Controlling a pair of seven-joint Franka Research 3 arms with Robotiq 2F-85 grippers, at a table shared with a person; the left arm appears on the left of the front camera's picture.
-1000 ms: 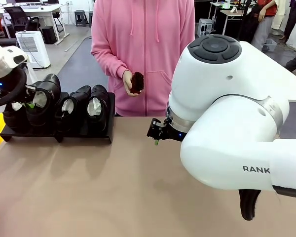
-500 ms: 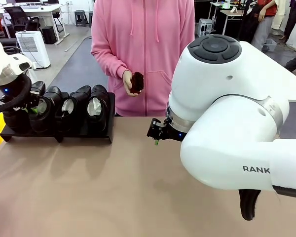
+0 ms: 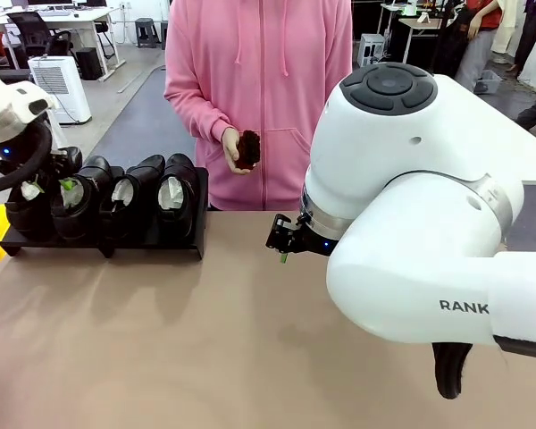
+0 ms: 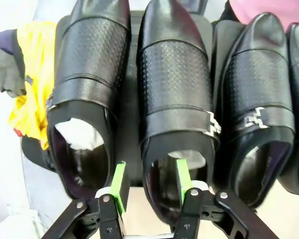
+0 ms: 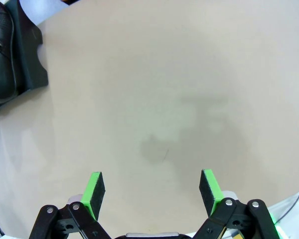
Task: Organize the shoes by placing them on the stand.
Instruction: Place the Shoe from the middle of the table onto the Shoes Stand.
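Green pads of your left jaws [image 4: 148,185] straddle the heel wall of the second shoe [image 4: 174,104], one inside against the white paper, one outside, narrowly parted, not clamped. All four shoes [image 3: 107,192] sit side by side on the stand [image 3: 174,239] at the table's [image 3: 205,340] far left. Your right jaws [image 5: 152,188] hang wide apart, holding nothing. Opposite, the person's hand [image 3: 236,148] holds a brown brush [image 3: 249,147].

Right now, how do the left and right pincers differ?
The left pincer sits at the heel of a glossy black leather shoe on the matte black stand, one green pad inside its collar; the right pincer hangs wide open above bare tan tabletop. Both have black fingers with green pads.
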